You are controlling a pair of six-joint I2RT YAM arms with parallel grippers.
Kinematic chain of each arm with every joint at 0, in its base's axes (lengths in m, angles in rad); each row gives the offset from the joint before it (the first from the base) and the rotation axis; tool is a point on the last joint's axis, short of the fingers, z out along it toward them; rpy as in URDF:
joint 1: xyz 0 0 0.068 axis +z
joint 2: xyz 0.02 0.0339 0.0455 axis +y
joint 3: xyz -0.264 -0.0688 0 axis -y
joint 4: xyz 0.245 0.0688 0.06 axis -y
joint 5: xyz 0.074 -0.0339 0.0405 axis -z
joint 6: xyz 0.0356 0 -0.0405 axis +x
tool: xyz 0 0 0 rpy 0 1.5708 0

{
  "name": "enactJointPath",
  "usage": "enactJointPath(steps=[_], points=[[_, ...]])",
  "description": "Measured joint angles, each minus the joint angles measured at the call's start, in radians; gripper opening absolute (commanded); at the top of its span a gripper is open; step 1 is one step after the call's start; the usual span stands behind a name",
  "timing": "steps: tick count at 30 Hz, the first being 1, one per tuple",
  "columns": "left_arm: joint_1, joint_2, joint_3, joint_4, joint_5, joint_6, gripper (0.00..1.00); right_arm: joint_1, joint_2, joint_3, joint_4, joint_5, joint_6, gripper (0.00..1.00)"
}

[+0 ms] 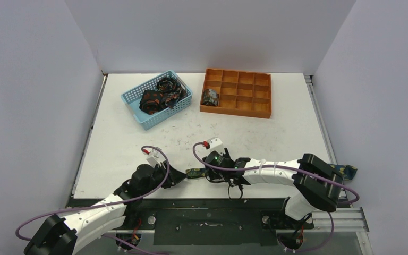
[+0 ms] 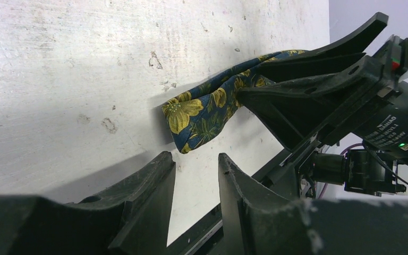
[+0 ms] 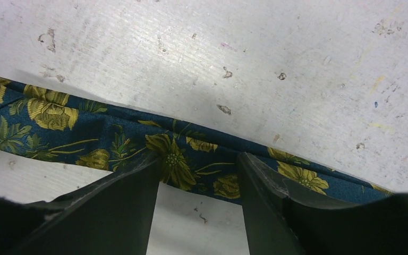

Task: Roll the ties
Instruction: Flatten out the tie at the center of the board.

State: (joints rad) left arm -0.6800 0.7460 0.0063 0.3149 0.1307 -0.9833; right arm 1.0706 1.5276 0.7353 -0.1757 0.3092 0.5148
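A navy tie (image 1: 195, 173) with yellow-green flowers lies flat near the table's front edge, between my two grippers. Its folded end (image 2: 202, 109) sits just ahead of my left gripper (image 2: 194, 156), which is open with nothing between its fingers. My right gripper (image 3: 199, 164) is open, its fingertips resting over the tie's strip (image 3: 111, 133), one on each side of a flower. In the left wrist view the right gripper's fingers (image 2: 297, 101) stand over the tie. From above, the left gripper (image 1: 179, 175) and right gripper (image 1: 211, 173) face each other closely.
A light-blue mesh basket (image 1: 133, 103) at the back left holds several dark ties with orange print (image 1: 156, 98). An orange compartment tray (image 1: 244, 93) at the back centre holds one small rolled tie (image 1: 210, 97). A bit of the tie's fabric (image 1: 349, 171) shows past the right table edge.
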Motion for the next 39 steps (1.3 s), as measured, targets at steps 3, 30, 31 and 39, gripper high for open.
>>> enactJointPath(steps=[3, 30, 31, 39], points=[[0.000, -0.005, 0.000, -0.002, 0.000, 0.000, 0.34, 0.002, -0.034, 0.000, -0.008, 0.005, 0.014, 0.51], [-0.008, 0.689, 0.147, 0.440, 0.154, -0.039, 0.02, -0.113, -0.094, -0.140, 0.363, -0.410, 0.150, 0.08], [-0.008, 0.711, 0.140, 0.472, 0.156, -0.049, 0.02, -0.109, -0.094, -0.140, 0.363, -0.412, 0.150, 0.08], [-0.008, 0.906, 0.109, 0.782, 0.177, -0.122, 0.02, -0.100, -0.046, -0.133, 0.352, -0.415, 0.146, 0.06]])
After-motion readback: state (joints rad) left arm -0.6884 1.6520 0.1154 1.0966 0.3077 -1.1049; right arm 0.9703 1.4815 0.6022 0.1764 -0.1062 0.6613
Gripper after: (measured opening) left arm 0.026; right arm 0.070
